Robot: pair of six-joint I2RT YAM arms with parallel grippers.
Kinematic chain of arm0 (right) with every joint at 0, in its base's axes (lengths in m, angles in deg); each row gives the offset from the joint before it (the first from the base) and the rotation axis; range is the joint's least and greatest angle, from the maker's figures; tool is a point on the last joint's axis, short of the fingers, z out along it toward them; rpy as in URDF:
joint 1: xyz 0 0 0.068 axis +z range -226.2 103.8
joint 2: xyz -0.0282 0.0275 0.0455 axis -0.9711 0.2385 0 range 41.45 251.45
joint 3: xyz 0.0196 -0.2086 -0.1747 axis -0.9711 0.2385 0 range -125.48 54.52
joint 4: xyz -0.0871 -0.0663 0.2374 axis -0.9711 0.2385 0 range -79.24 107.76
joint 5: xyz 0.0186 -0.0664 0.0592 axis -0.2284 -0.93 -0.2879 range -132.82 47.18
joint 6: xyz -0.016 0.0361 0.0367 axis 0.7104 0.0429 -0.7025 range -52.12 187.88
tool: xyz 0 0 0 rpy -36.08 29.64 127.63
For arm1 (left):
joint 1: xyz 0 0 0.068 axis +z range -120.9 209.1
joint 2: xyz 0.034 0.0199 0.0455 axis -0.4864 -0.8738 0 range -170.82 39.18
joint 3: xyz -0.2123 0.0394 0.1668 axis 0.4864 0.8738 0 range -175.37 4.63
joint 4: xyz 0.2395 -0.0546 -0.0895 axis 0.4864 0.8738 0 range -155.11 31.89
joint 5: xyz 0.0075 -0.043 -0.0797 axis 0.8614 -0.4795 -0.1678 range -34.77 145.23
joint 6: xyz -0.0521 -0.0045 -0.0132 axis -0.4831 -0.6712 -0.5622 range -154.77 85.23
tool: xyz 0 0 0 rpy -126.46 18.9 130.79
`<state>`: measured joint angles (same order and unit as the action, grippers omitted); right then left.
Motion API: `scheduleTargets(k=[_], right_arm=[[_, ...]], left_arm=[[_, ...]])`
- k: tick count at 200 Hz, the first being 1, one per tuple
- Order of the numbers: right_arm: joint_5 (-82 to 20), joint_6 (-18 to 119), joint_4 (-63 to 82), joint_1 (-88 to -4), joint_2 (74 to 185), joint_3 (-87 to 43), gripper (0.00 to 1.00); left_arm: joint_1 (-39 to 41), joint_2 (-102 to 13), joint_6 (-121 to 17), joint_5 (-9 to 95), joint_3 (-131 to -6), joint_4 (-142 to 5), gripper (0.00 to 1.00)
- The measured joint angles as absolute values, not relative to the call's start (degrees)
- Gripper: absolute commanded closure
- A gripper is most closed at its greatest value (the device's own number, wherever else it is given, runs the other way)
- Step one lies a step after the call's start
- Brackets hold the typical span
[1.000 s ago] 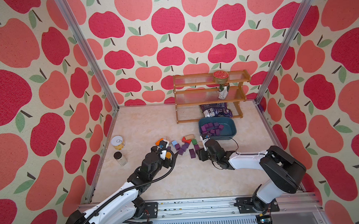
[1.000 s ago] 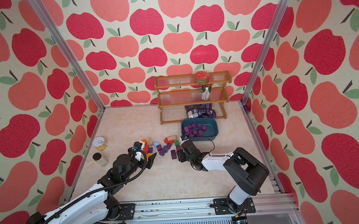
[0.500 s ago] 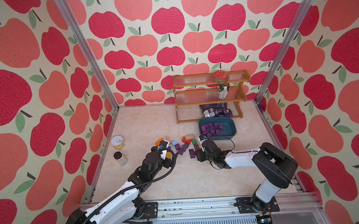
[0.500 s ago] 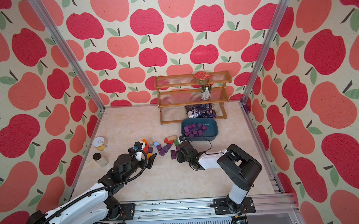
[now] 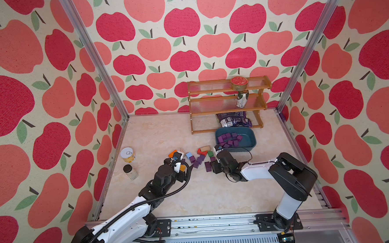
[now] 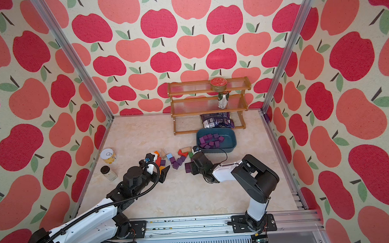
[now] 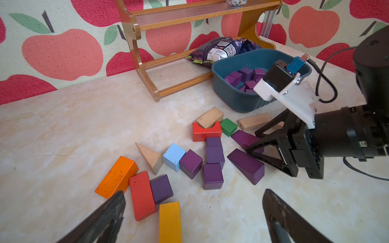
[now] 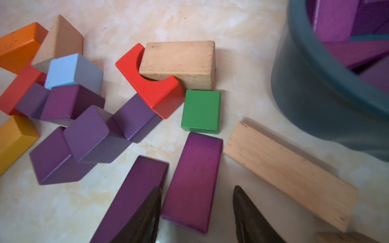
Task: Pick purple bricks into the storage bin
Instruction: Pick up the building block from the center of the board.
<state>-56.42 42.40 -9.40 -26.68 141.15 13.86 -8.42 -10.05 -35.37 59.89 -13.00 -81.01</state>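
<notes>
The right gripper (image 8: 197, 188) straddles a purple brick (image 8: 195, 160), jaws parted (gap on one side). The left gripper (image 7: 194, 192) gapes wide.

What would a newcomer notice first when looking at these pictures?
The big red and pink apple wallpaper on the walls strikes first. Mid-table lies a scatter of coloured blocks, and beside it the storage bin, before the shelf rack, holds purple bricks. The right gripper straddles one loose purple brick.

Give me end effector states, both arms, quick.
Left end effector: open wide, holding nothing.
Right end effector: open, jaws on either side of a purple brick, not clamped on it yet.
</notes>
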Motion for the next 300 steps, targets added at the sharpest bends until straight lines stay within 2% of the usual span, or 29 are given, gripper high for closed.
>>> scheduleTargets(k=[39,59,153,231,300], right_arm=[[-57.39,42.42,-9.34,-26.68,142.28,12.74,0.53],[-57.91,42.23,-9.32,-26.68,142.61,12.53,0.64],[-58.44,42.21,-6.98,-26.68,141.08,12.66,0.66],[-61.82,42.82,2.51,-26.68,128.78,12.90,0.66],[-67.46,49.64,9.00,-29.06,116.58,11.26,0.66]], left_arm=[[-8.42,-10.45,-35.37,59.89,-13.00,-80.77,0.01],[-8.42,-10.45,-35.37,59.89,-13.00,-80.75,0.01],[-8.42,-10.86,-35.37,59.94,-13.00,-80.70,0.01],[-8.42,-11.91,-35.37,60.35,-13.57,-80.64,0.01],[-8.42,-12.26,-35.37,60.35,-13.72,-80.60,0.01]])
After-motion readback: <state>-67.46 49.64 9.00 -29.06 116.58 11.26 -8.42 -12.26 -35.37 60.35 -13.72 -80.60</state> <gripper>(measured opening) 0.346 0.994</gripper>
